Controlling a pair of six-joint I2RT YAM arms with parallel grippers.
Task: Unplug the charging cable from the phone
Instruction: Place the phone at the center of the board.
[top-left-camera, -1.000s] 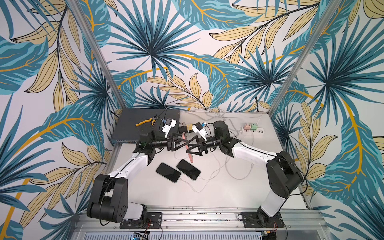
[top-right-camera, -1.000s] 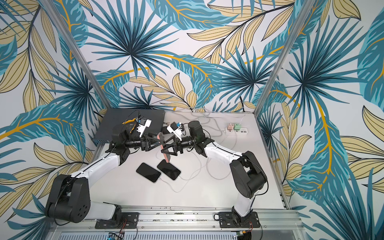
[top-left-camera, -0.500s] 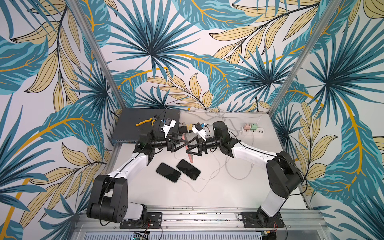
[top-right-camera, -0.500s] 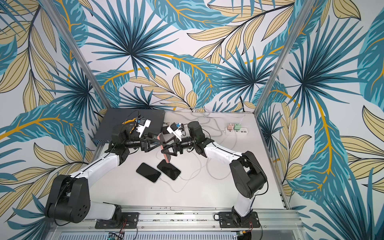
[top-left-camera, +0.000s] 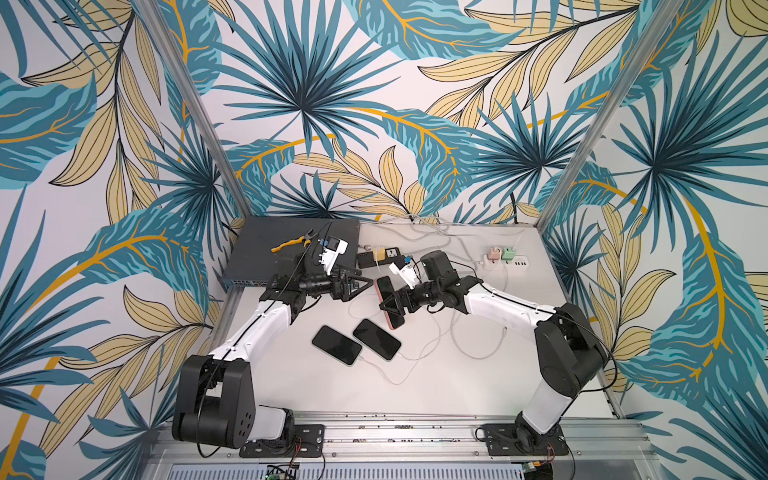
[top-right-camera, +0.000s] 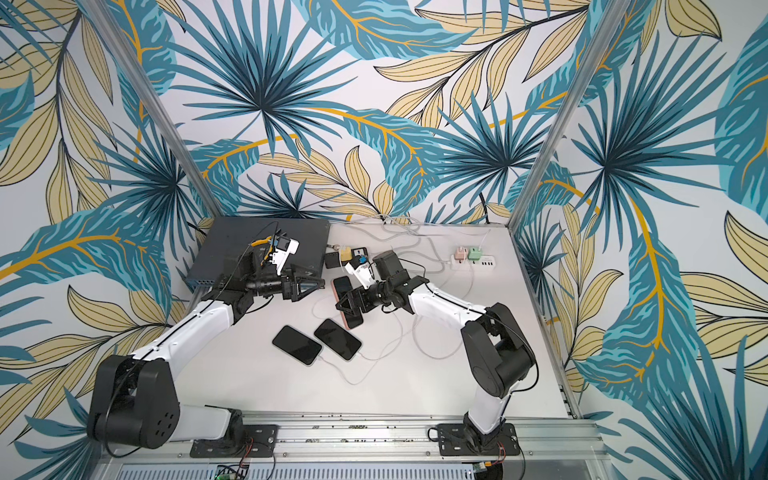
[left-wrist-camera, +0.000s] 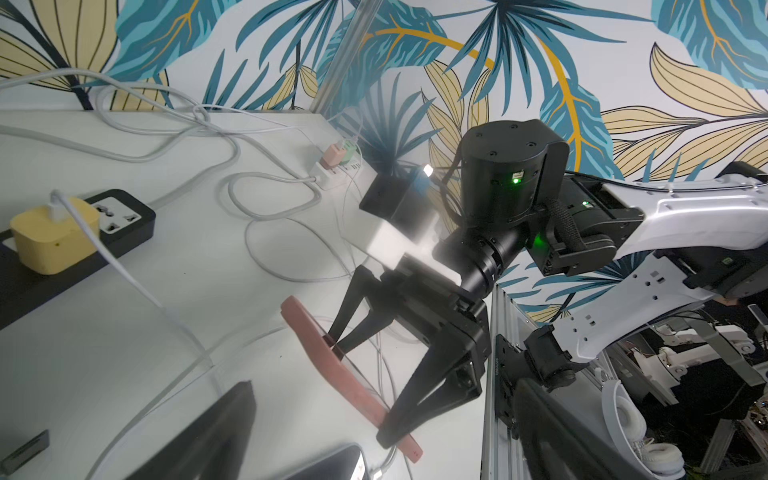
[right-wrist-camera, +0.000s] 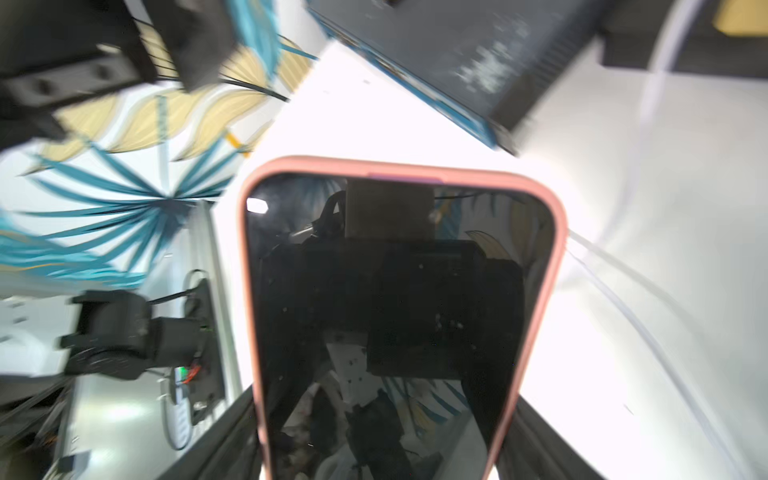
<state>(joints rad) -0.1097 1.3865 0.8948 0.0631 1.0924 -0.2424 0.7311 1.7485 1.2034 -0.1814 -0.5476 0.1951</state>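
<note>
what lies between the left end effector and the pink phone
Only a narrow gap over bare table, in both top views; the left end effector and pink phone are apart.

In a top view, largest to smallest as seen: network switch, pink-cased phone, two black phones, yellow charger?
1. network switch
2. pink-cased phone, black phones: alike; the pink one is lifted, so unranked
3. yellow charger
</note>
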